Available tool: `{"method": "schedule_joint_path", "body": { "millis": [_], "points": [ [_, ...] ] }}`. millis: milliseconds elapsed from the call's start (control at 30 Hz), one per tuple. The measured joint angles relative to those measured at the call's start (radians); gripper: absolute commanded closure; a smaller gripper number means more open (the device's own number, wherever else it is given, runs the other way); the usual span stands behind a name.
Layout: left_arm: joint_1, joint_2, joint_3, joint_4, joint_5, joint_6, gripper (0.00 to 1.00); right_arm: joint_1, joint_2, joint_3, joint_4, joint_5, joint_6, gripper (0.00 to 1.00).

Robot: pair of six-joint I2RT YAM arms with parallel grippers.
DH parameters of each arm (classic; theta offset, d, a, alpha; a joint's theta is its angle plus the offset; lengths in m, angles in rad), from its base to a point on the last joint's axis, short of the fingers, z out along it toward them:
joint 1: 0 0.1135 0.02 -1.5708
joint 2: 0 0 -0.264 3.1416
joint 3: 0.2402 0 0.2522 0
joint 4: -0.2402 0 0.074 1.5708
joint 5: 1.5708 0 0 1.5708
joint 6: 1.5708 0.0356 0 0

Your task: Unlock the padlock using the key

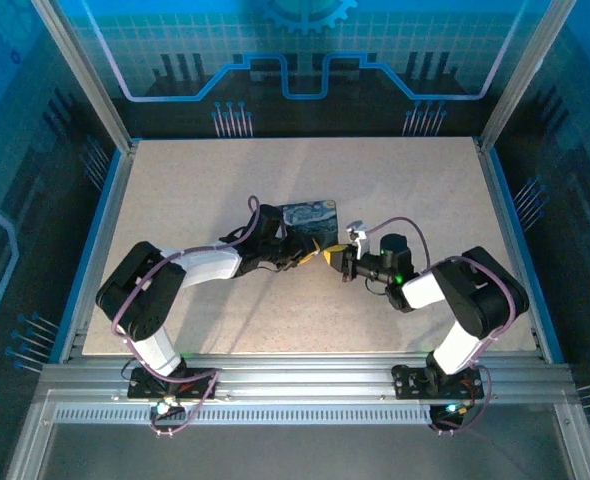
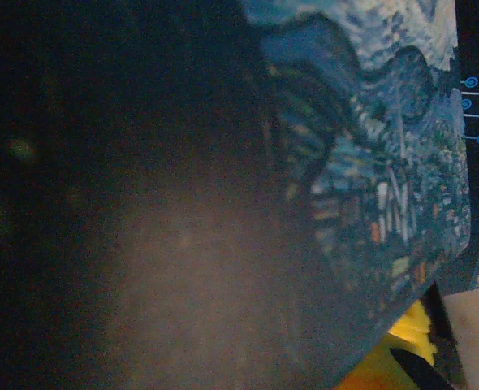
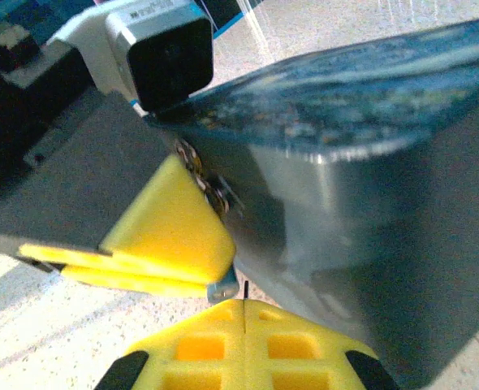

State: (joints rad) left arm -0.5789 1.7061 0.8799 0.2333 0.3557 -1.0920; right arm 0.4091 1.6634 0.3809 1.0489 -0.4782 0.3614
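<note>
In the right wrist view, my right gripper (image 3: 246,315) is at the bottom, its yellow fingers shut on the key (image 3: 246,288), a thin dark sliver poking out of the seam. Just left of the key tip is the padlock (image 3: 224,289), a small silvery-blue block. It sticks out from between the yellow fingers of my left gripper (image 3: 211,272), which are closed on it. Metal fittings (image 3: 211,191) above it meet the corner of the dark blue painted box (image 3: 369,154). From above, the left gripper (image 1: 312,252) and the right gripper (image 1: 336,259) meet tip to tip in front of the box (image 1: 310,213).
The box's painted face (image 2: 386,162) lies very close to the left wrist camera, the rest dark blur, with a yellow pad (image 2: 402,353) at the lower right. The left arm's camera housing (image 3: 158,53) sits above the box edge. Speckled table (image 1: 395,190) surrounds the arms.
</note>
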Motion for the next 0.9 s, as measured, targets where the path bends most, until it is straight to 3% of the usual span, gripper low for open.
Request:
{"method": "schedule_joint_path", "body": {
  "millis": [667, 767, 900],
  "points": [
    [0.001, 0.03, -0.051, -0.007, -0.057, 0.072, 0.88, -0.037, -0.25, -0.028, -0.139, 0.037, -0.014, 1.0],
    [0.001, 0.036, -0.053, -0.006, -0.072, 0.101, 0.84, -0.037, -0.263, -0.028, -0.156, 0.042, -0.014, 1.0],
    [0.001, 0.043, -0.053, -0.003, -0.083, 0.125, 0.7, -0.037, -0.263, -0.027, -0.18, 0.044, -0.007, 1.0]
  ]
}}
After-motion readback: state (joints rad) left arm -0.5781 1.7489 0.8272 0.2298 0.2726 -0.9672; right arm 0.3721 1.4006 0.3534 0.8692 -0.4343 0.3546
